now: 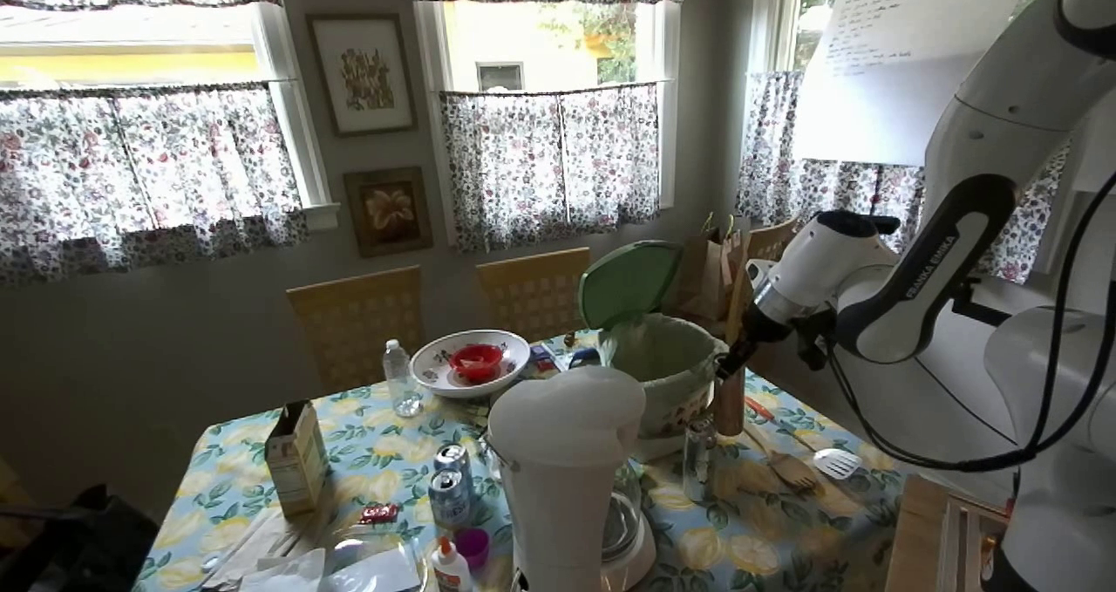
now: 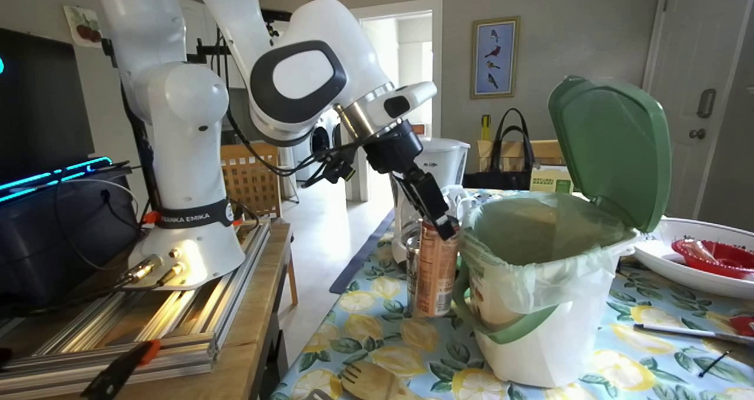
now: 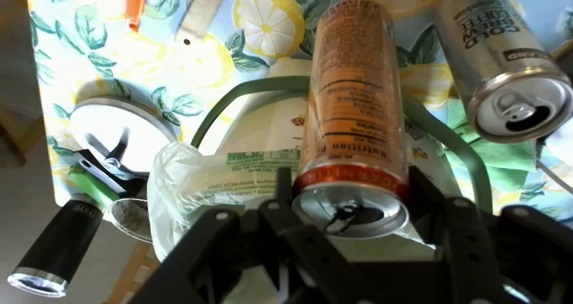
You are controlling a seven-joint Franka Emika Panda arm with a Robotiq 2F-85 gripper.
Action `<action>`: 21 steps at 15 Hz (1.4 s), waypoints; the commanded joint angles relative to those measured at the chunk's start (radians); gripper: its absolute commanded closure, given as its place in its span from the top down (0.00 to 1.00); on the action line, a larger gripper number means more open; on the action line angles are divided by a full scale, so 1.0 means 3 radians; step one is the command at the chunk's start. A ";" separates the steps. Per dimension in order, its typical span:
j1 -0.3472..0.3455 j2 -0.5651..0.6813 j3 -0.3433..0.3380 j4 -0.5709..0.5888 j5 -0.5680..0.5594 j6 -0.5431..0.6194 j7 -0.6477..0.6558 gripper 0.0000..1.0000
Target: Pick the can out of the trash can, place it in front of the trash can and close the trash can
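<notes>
The can [image 3: 353, 98] is slim, orange-brown with a red band and an opened silver top. It also shows in both exterior views [image 1: 731, 409] [image 2: 437, 273], upright close beside the trash can. My gripper [image 3: 351, 183] has its black fingers against both sides of the can's top end, so it is shut on it. The gripper also shows in both exterior views [image 1: 729, 364] [image 2: 446, 229]. I cannot tell whether the can's bottom touches the tablecloth. The cream-white trash can [image 2: 536, 353] [image 1: 680, 413] [image 3: 250, 125] holds a pale green liner. Its green lid [image 2: 612, 146] [image 1: 629, 282] stands open.
A cold brew can [image 3: 497, 62] [image 1: 697, 461] stands right beside the held can. The white jug-like coffee maker [image 1: 567, 452] is near. Wooden utensils [image 2: 371, 379] and a white slotted turner [image 1: 837, 463] lie on the table. A white bowl [image 1: 436, 370] is behind.
</notes>
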 commanded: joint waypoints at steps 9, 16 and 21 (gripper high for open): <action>0.0094 0.0975 0.0053 -0.0004 -0.0314 0.0671 0.1183 0.37; -0.0098 0.1884 0.0354 -0.0008 0.0245 0.1442 0.1351 0.37; -0.0334 0.2387 0.0849 -0.0012 0.0680 0.1766 0.1431 0.37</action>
